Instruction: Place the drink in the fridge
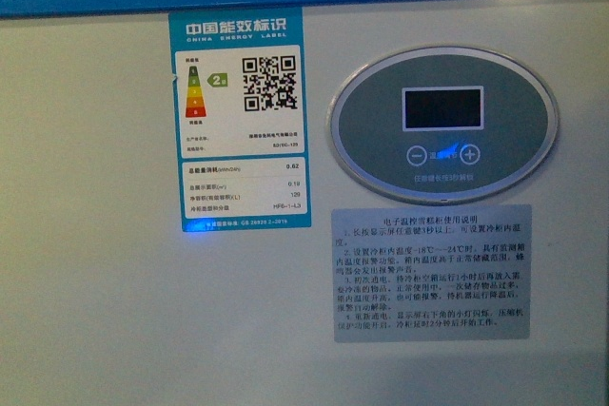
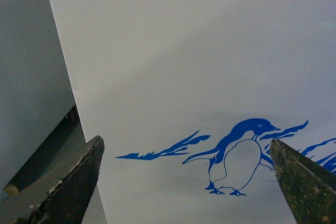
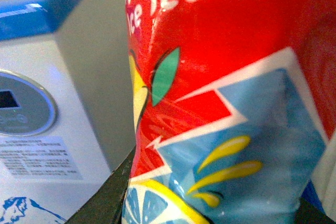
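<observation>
Drink (image 3: 226,103), ends cut off, sits pinched in right claw (image 3: 210,205); left claw (image 2: 185,141) spread before fridge (image 2: 184,51).

White fridge (image 2: 184,51) wall, blue penguin picture (image 2: 239,156), dark left fingers (image 2: 68,187) spread wide apart

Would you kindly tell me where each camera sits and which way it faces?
Front view: on the body, facing the fridge front and control panel; no arm shows.
Left wrist, on that arm: faces the penguin picture past the open left claw.
Right wrist, on that arm: faces the drink, gripped in the right claw, fridge behind.
Shared: front and right wrist both show the control panel.
</observation>
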Available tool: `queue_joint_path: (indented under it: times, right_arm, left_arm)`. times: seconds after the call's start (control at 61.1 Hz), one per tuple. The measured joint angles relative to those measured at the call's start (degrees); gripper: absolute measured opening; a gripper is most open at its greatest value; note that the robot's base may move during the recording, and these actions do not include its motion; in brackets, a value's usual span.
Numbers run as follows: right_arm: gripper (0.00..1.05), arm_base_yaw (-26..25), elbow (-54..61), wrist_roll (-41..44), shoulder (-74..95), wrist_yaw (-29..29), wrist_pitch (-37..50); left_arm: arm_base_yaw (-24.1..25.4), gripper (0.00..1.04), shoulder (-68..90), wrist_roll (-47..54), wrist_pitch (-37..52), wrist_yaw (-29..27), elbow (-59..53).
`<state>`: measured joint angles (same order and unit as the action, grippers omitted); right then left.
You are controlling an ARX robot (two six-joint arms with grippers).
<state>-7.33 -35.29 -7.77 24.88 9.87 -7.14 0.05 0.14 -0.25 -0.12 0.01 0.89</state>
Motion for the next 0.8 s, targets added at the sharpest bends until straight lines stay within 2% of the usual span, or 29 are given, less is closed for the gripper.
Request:
queue_joint_path:
  times: [0.328, 0.54, 0.803]
  right_arm:
    - [0.42, 2.5, 4.1, 0.3, -3.4, -5.8, 6.2]
    - [0.42, 8.8, 8.9, 2.0, -4.4, -12.2, 12.2]
    - [0.42, 10.7, 9.7, 3.5, -5.0, -12.1, 12.6]
  left_arm:
    - [0.0, 0.97, 0.0, 0.0, 0.0, 0.0, 0.0]
    - [0.0, 0.97, 0.0, 0.0, 0.0, 0.0, 0.0]
    - [0.0, 0.97, 0.0, 0.0, 0.0, 0.0, 0.0]
